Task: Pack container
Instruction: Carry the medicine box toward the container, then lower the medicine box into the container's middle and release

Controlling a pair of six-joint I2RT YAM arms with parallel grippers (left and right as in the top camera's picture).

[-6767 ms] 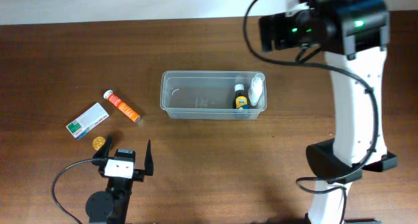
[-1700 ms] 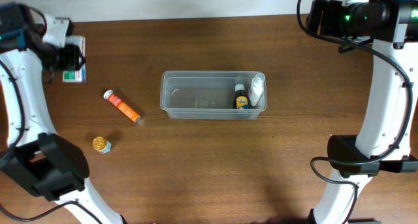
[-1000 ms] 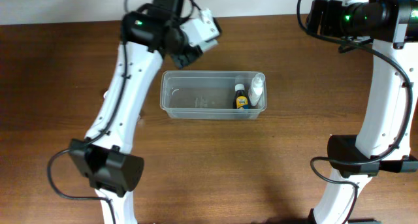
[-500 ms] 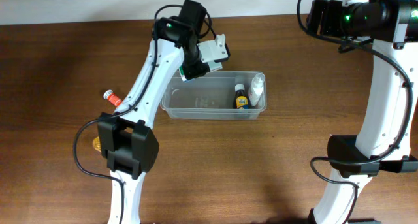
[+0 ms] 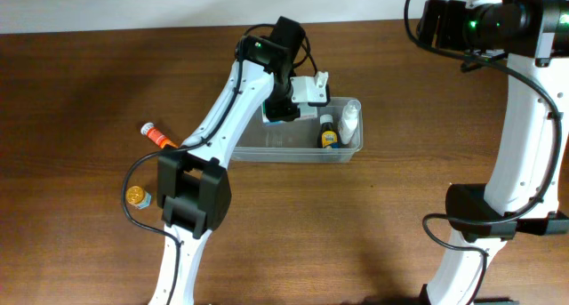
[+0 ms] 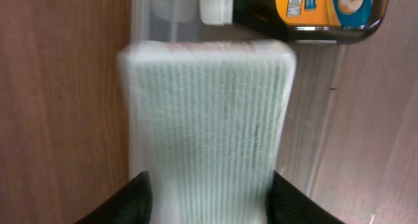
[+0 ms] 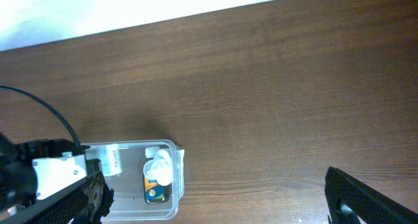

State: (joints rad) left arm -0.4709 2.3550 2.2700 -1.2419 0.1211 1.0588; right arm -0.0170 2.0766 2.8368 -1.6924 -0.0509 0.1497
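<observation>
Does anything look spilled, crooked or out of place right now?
Nothing stands out. The left gripper is letting go of the box over the container, the dark bottle and white bottle sit at its right end, and nothing is spilled. The orange tube lies on the table.

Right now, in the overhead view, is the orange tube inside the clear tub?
No, the orange tube lies on the table, left of the tub and outside it.

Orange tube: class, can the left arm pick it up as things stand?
Probably not yet: the left end effector is just letting go of the white box above the container, so it is not quite free. The tube itself lies free on the table.
</observation>
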